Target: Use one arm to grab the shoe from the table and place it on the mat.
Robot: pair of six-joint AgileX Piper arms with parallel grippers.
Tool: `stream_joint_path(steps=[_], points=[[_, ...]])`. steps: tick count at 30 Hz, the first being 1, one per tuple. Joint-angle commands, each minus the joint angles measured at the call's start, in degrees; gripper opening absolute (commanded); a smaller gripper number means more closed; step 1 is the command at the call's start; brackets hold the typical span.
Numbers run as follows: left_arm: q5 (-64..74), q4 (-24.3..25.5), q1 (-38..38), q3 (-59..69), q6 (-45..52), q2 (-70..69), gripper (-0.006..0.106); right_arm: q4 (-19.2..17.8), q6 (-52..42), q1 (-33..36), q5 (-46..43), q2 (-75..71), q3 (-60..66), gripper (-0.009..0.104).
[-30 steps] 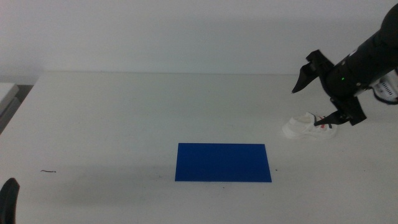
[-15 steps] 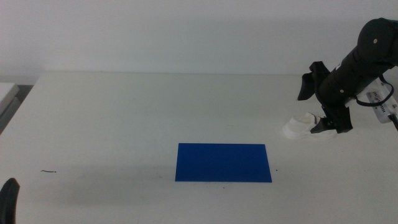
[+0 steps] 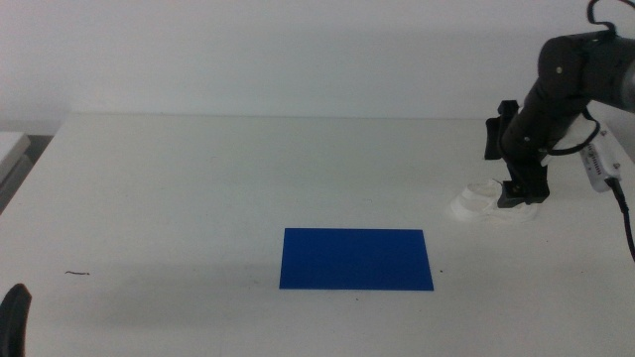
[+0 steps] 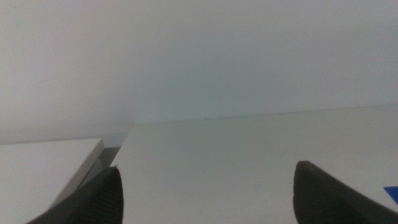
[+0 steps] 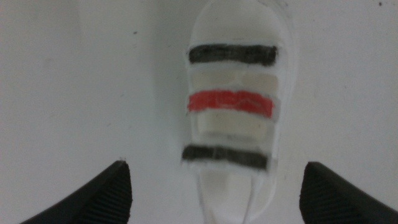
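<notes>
White counter (image 3: 198, 188) runs wide and nearly bare under us, backed by a plain pale wall, with a small dark fleck near its left front edge. We find the shoe (image 3: 484, 204) far out on the right side, lying flat on its thick white sole, and the blue mat (image 3: 356, 259) well apart from it, nearer the middle and toward the front.

Our right arm (image 3: 571, 74) reaches in from the right and bends steeply down, so the right hand (image 3: 518, 188) hangs directly above the rear half of the shoe. From the wrist camera we look straight down on the three straps, dark, red, dark, with the shoe (image 5: 231, 118) centred between the two jaws. The jaws are spread wide, one to each long side of the sole, and grip nothing yet. We judge this pose deliberate: straddling the narrow width lets the jaws close across the sole's flanks instead of its length, and coming from above keeps the straps clear.

We cannot tell how near the fingertips are to the counter, so a little more descent may be needed before closing. A grip too high could catch only the straps.

Our left hand (image 4: 205, 186) waits at the near left corner, its jaws apart and empty, out of the way.
</notes>
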Motion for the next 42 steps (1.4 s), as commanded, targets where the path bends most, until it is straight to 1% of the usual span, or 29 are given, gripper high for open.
stream_joint_path(steps=[1, 4, 5, 6, 7, 8, 10, 11, 13, 14, 15, 18, 22, 24, 25, 27, 29, 32, 33, 37, 39, 40, 41, 42], points=[[-0.7, -0.2, 0.0, 0.0, -0.2, 0.3, 0.094, -1.2, -0.7, 0.1, 4.1, 2.8, -3.4, 0.093], [-0.7, -0.2, 0.0, 0.0, -0.2, 0.3, 0.094, -0.8, -1.7, 0.1, 6.9, 6.1, -6.6, 0.092], [-0.7, -0.2, 0.0, 0.0, -0.2, 0.3, 0.094, -0.3, -1.8, 0.1, 7.7, 7.0, -7.2, 0.090], [-0.7, -0.2, 0.0, 0.0, -0.2, 0.3, 0.094, 0.1, -1.9, 0.1, 8.4, 7.5, -7.7, 0.086], [-0.7, -0.2, 0.0, 0.0, -0.2, 0.3, 0.094, 0.4, -1.9, 0.1, 8.7, 7.8, -8.0, 0.079], [-0.7, -0.2, 0.0, 0.0, -0.2, 0.3, 0.094, 0.4, -1.9, 0.1, 8.9, 7.9, -8.3, 0.068], [-0.7, -0.2, 0.0, 0.0, -0.2, 0.3, 0.094, -0.1, -2.0, 0.1, 10.8, 7.9, -8.7, 0.043], [-0.7, -0.2, 0.0, 0.0, -0.2, 0.3, 0.094, -0.2, -2.6, 0.1, 12.3, 7.9, -9.5, 0.028], [-0.7, -0.2, 0.0, 0.0, -0.2, 0.3, 0.094, 0.1, -3.7, 0.5, 15.9, 7.9, -12.0, 0.004], [-0.7, -0.2, 0.0, 0.0, -0.2, 0.3, 0.094, 0.4, -4.1, 1.1, 16.3, 7.6, -13.4, -0.002], [-0.7, -0.2, 0.0, 0.0, -0.2, 0.3, 0.094, 0.2, -4.1, 1.9, 16.3, 7.3, -14.1, -0.002], [-0.7, -0.2, 0.0, 0.0, -0.2, 0.3, 0.094, -1.9, -4.5, 6.8, 16.3, 6.3, -17.3, -0.002], [-0.7, -0.2, 0.0, 0.0, -0.2, 0.3, 0.094, -1.5, -6.5, 15.2, 16.3, 5.6, -18.9, -0.002], [-0.7, -0.2, 0.0, 0.0, -0.2, 0.3, 0.094, -1.4, -11.4, 19.4, 16.3, 5.5, -19.2, -0.002], [-0.7, -0.2, 0.0, 0.0, -0.2, 0.3, 0.094, -1.6, -15.0, 21.5, 16.3, 5.5, -19.2, -0.002], [-0.7, -0.2, 0.0, 0.0, -0.2, 0.3, 0.094, -2.1, -26.0, 25.1, 16.3, 5.7, -19.2, -0.002], [-0.7, -0.2, 0.0, 0.0, -0.2, 0.3, 0.094, -3.7, -44.1, 28.5, 16.3, 5.9, -19.2, -0.002], [-0.7, -0.2, 0.0, 0.0, -0.2, 0.3, 0.094, -3.5, -68.1, 32.4, 16.3, 5.9, -19.2, -0.002], [-0.7, -0.2, 0.0, 0.0, -0.2, 0.3, 0.094, -3.4, -74.5, 33.3, 16.3, 5.9, -19.2, -0.002], [-0.7, -0.2, 0.0, 0.0, -0.2, 0.3, 0.094, -3.6, -88.4, 36.6, 16.3, 5.9, -19.2, -0.002], [-0.7, -0.2, 0.0, 0.0, -0.2, 0.3, 0.094, -3.9, -99.7, 37.6, 16.3, 6.0, -19.1, -0.002], [-0.7, -0.2, 0.0, 0.0, -0.2, 0.3, 0.094, -3.9, -107.6, 37.8, 16.3, 6.0, -19.1, -0.002], [-0.7, -0.2, 0.0, 0.0, -0.2, 0.3, 0.094, -3.7, -115.4, 38.0, 16.3, 6.0, -19.1, -0.002], [-0.7, -0.2, 0.0, 0.0, -0.2, 0.3, 0.094, -2.6, -121.3, 38.1, 16.3, 6.1, -19.1, -0.002]])
